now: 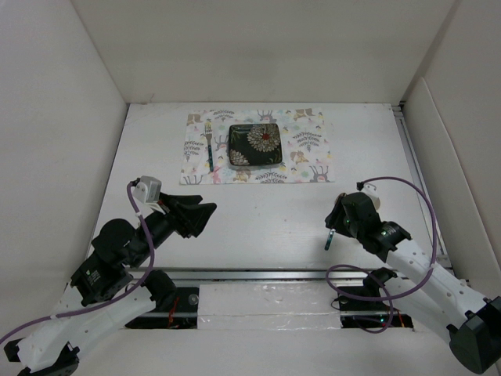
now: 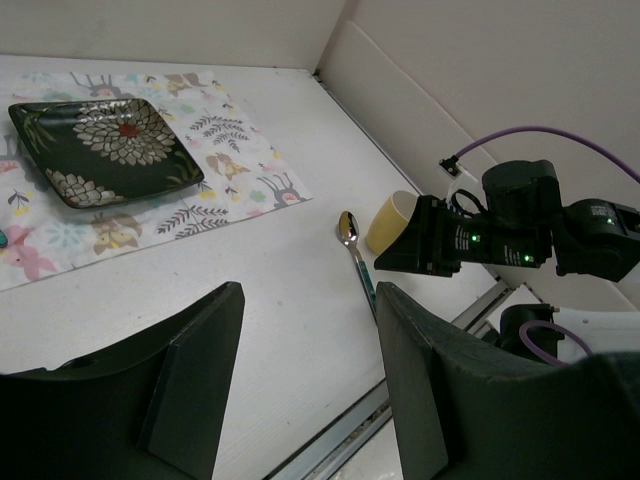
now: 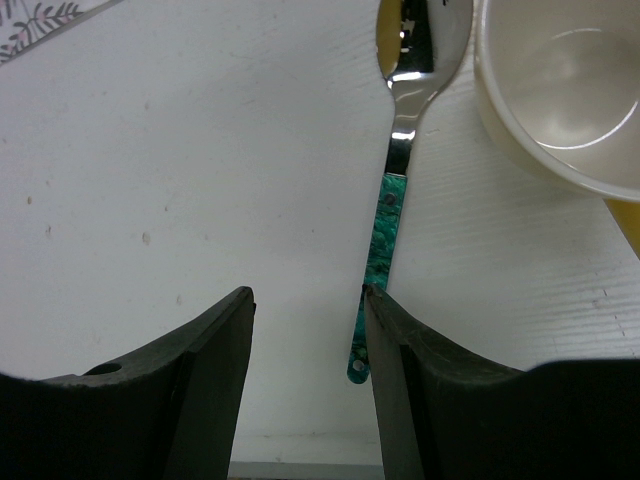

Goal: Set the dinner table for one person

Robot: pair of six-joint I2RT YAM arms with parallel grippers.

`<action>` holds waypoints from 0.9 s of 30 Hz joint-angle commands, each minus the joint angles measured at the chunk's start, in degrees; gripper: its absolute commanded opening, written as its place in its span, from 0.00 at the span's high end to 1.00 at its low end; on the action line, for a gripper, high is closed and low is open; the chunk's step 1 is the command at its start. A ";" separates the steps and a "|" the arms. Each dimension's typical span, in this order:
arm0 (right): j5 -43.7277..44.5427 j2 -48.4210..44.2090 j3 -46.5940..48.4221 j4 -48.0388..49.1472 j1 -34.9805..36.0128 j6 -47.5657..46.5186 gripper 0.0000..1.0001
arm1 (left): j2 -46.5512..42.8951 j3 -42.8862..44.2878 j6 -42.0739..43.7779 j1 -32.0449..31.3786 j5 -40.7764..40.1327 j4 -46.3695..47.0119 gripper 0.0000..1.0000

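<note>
The white dinner table [image 1: 258, 219] carries a patterned placemat [image 1: 305, 149] at the back, with a dark floral square plate [image 1: 255, 146] on it and a green-handled fork [image 1: 209, 141] left of the plate. A green-handled spoon [image 3: 385, 230] lies on the bare table next to a yellow cup [image 3: 560, 90]. My right gripper [image 3: 307, 300] is open and empty just above the table, and the spoon handle runs along its right finger. It also shows in the top view [image 1: 338, 222]. My left gripper [image 1: 205, 218] is open and empty, well left of the spoon.
White walls enclose the table on three sides. A metal rail [image 1: 258, 274] runs along the near edge. In the left wrist view the plate [image 2: 105, 150], the spoon [image 2: 352, 240], the cup [image 2: 392, 220] and the right gripper [image 2: 420, 245] show beyond my open left gripper [image 2: 305, 370].
</note>
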 commanded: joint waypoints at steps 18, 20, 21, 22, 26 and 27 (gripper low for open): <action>6.80 18.13 5.72 -4.73 3.00 10.28 0.64 | -8.79 -3.94 4.75 -0.16 4.86 2.85 0.48; 6.01 19.19 6.07 -5.00 3.53 10.54 0.66 | -9.06 -3.94 4.75 -0.16 4.86 2.85 0.48; 5.75 19.80 5.99 -4.91 3.53 10.54 0.68 | -9.32 -3.94 4.75 -0.16 4.77 2.76 0.48; 5.40 19.98 6.07 -4.74 3.53 10.45 0.68 | -9.41 -3.94 4.75 -0.16 4.77 2.76 0.48; 4.78 20.95 7.13 -6.22 4.05 10.63 0.67 | -10.72 -4.12 4.75 -0.16 4.34 2.67 0.48; 4.78 21.13 7.48 -6.84 4.06 10.71 0.66 | -10.81 -4.21 4.66 -0.16 4.25 2.67 0.48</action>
